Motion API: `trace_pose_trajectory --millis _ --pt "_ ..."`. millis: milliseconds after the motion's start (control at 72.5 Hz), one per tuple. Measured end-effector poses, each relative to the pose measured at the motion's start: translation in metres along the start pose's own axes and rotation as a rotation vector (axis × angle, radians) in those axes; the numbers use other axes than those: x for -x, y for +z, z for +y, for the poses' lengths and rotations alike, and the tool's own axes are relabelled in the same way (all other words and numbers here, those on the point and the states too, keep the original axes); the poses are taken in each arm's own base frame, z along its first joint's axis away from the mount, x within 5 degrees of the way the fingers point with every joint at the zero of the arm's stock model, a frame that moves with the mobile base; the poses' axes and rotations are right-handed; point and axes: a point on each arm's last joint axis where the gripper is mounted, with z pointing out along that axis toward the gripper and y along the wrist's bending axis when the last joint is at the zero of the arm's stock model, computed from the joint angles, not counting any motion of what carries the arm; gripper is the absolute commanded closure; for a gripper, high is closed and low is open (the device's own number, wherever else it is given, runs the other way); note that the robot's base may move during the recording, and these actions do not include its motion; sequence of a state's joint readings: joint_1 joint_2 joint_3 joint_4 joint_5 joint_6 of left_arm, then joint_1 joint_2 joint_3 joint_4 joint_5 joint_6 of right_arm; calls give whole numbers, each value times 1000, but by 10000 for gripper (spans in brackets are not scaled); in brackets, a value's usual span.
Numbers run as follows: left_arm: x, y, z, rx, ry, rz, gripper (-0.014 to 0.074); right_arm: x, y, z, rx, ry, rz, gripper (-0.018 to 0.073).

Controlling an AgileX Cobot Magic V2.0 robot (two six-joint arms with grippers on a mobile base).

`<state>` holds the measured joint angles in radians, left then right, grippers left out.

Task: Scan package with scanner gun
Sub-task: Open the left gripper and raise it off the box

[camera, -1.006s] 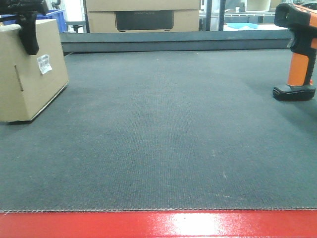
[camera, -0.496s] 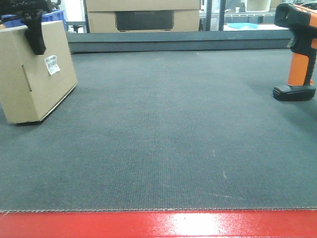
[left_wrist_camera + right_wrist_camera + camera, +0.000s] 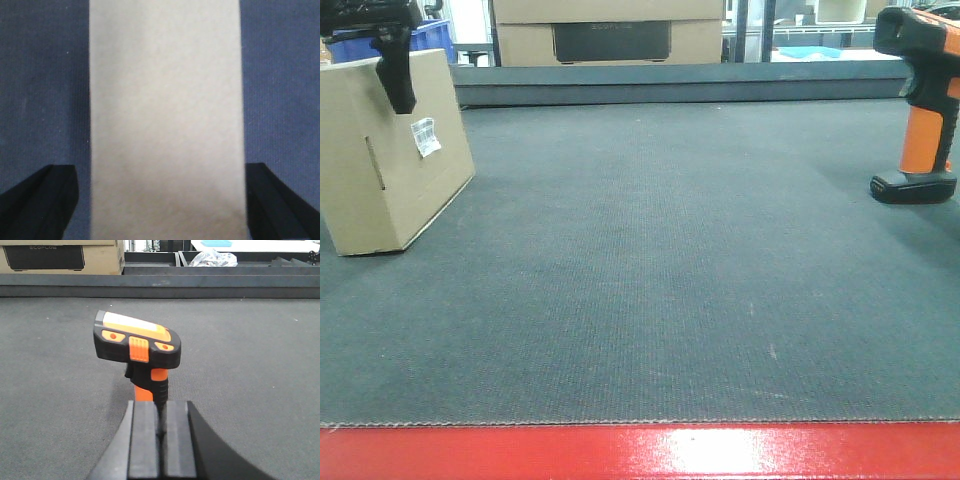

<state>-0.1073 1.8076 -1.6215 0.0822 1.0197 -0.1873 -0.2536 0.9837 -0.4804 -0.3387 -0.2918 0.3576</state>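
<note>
The package, a plain cardboard box (image 3: 390,160) with a small white barcode label (image 3: 424,137) on its right face, stands tilted at the far left of the dark mat. My left gripper (image 3: 392,60) grips it from above, with one black finger (image 3: 398,85) showing on the near side. In the left wrist view the box top (image 3: 165,100) fills the space between the gripper's (image 3: 160,197) two fingers. The orange and black scanner gun (image 3: 925,100) stands upright on its base at the far right. My right gripper (image 3: 160,412) is shut just in front of the scanner's handle (image 3: 137,342).
A raised dark rail (image 3: 670,85) runs along the back of the mat. Behind it sit a cardboard carton (image 3: 610,40) and a blue crate (image 3: 435,35). A red edge (image 3: 640,455) borders the mat (image 3: 650,270) in front.
The box has moved slightly right with my left gripper, and its tilt has hardly changed. The scanner has not moved.
</note>
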Motion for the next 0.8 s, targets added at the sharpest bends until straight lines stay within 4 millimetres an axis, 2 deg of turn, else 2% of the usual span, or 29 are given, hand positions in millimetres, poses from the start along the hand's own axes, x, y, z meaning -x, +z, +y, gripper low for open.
trace_pose_trajectory --millis 124,303,372,455,620,676,800 --pt "1 -18 2 -3 -1 -45 72 2 -2 0 0 -1 -10 727" --pt "-2 -66 6 -16 -16 -156 144 5 -6 0 -2 -3 -23 727" --pt "-5 -84 7 -23 -25 -195 234 5 -6 0 -2 -3 -23 727" --pt "-10 -102 8 -42 -38 -229 396 5 -6 0 -2 -3 -23 727" --pt "-32 -118 8 -72 -37 -290 656 6 -6 1 2 -3 -34 720" --pt "-41 -122 9 -82 -38 -328 707 6 -6 1 9 -16 -41 720" --pt "-64 -124 12 -103 -39 -424 707 3 -7 4 37 -43 -62 720"
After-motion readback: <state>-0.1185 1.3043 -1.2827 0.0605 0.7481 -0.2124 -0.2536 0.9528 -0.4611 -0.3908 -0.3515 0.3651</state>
